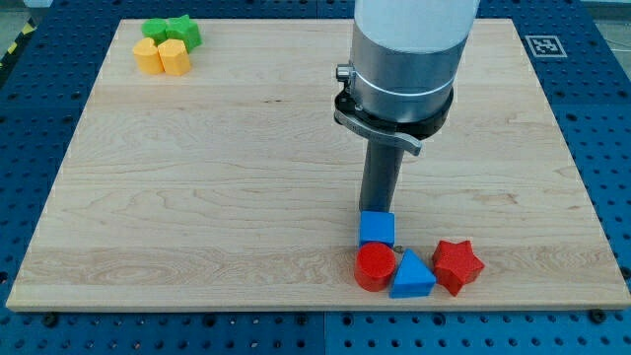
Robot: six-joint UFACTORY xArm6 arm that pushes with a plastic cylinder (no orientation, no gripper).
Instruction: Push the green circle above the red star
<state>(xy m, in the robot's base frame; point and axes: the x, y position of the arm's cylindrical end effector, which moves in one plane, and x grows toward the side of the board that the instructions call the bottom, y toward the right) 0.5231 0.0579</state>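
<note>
The green circle sits at the view's top left corner of the wooden board, touching a green star on its right. The red star lies near the view's bottom edge, right of centre. My tip stands just above a blue cube, touching or nearly touching its top side. It is up and to the left of the red star, and far from the green circle.
Two yellow blocks sit right below the green pair. A red circle and a blue triangle lie in a row just left of the red star, under the blue cube.
</note>
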